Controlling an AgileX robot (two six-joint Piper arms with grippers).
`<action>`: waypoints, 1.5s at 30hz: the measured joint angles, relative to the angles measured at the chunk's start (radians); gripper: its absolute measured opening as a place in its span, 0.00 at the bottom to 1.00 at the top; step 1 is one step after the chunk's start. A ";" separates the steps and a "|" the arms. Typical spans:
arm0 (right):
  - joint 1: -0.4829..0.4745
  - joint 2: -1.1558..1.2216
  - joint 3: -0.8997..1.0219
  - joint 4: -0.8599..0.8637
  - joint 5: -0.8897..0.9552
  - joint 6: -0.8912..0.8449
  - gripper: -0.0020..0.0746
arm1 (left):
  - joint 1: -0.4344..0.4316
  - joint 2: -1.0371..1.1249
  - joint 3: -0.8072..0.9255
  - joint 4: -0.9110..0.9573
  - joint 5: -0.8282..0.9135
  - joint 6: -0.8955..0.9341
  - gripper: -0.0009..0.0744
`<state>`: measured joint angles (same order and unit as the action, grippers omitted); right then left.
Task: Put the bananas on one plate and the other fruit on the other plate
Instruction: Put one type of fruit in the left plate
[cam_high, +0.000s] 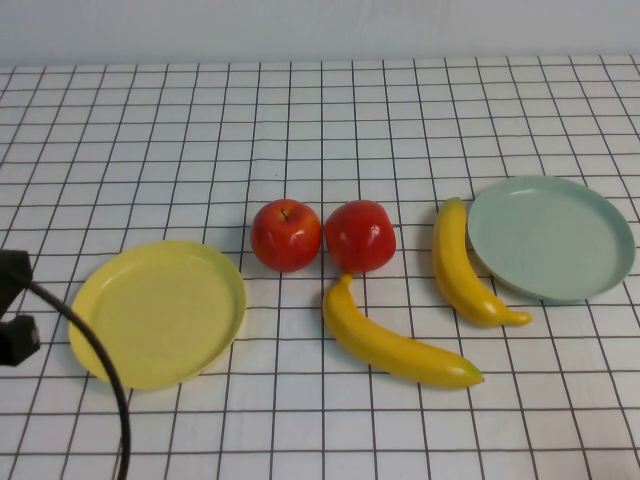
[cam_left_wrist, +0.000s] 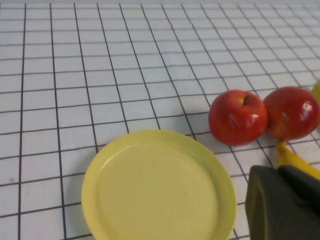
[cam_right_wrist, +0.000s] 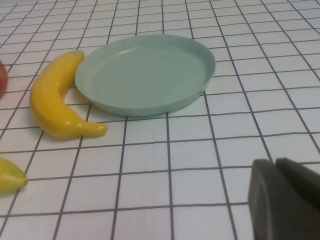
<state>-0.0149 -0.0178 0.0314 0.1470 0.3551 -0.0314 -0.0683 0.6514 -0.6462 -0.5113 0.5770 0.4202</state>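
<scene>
The yellow plate (cam_high: 160, 312) lies at the left and holds nothing. Two red apples (cam_high: 286, 235) (cam_high: 360, 236) sit side by side and touching at the table's middle. One banana (cam_high: 395, 342) lies in front of them. The second banana (cam_high: 463, 265) lies against the left rim of the pale green plate (cam_high: 551, 237), which holds nothing. My left gripper (cam_left_wrist: 285, 202) is shut and empty, just left of the yellow plate (cam_left_wrist: 155, 190), with the apples (cam_left_wrist: 236, 117) beyond it. My right gripper (cam_right_wrist: 284, 200) is shut and empty, in front of the green plate (cam_right_wrist: 145, 70).
The table is covered by a white cloth with a black grid (cam_high: 320, 120). My left arm and its black cable (cam_high: 95, 350) show at the left edge, over the yellow plate's near rim. The right arm is out of the high view.
</scene>
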 joint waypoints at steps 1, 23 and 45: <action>0.000 0.000 0.000 0.000 0.000 0.000 0.01 | -0.017 0.038 -0.016 0.025 -0.006 -0.003 0.01; 0.000 0.000 0.000 0.000 0.000 0.000 0.01 | -0.447 0.883 -0.608 0.558 0.156 -0.524 0.90; 0.000 0.000 0.000 0.000 0.000 0.000 0.01 | -0.499 1.303 -0.926 0.579 0.226 -0.485 0.90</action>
<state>-0.0149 -0.0178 0.0314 0.1470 0.3551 -0.0314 -0.5675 1.9543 -1.5717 0.0676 0.8029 -0.0648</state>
